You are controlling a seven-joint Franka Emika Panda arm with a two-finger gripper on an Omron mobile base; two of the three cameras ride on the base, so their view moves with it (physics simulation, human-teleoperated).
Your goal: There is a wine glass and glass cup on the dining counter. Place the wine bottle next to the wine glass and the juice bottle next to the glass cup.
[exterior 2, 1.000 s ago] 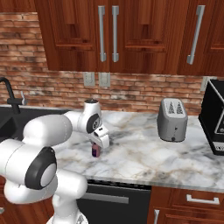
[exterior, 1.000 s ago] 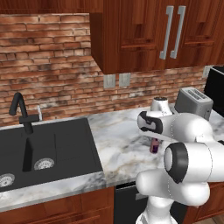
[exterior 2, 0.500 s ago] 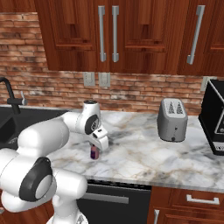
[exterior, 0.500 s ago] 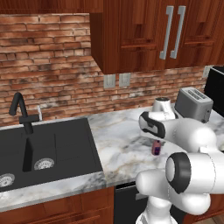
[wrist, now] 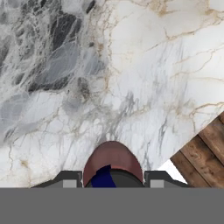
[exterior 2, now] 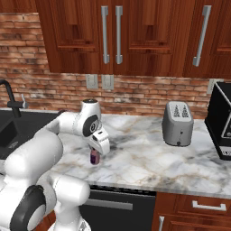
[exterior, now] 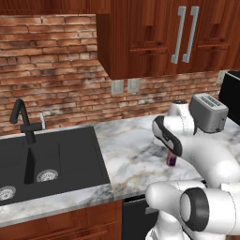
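My gripper [exterior 2: 94, 152] hangs over the wall-side marble counter [exterior 2: 144, 158], fingers pointing down, shut on the juice bottle [exterior 2: 94, 158]. It is a small pinkish-purple bottle, held upright by its top. From the left base view the juice bottle [exterior: 171, 160] shows under the hand [exterior: 171, 149], low over the marble; I cannot tell if it touches. In the hand view the bottle's rounded top [wrist: 113, 164] sits between the two fingertips [wrist: 68, 179], with marble below. The wine bottle, wine glass, glass cup and dining counter are out of view.
A silver toaster [exterior 2: 177, 122] stands to the right on the counter, a black appliance [exterior 2: 221, 119] beyond it. A black sink [exterior: 47, 159] with faucet [exterior: 23, 119] lies to the left. The counter's front edge and wooden floor [wrist: 205, 153] are close by.
The hand with the juice bottle has shifted slightly toward the counter's front edge, and the arm's elbow has swung. The grip has stayed shut on the bottle.
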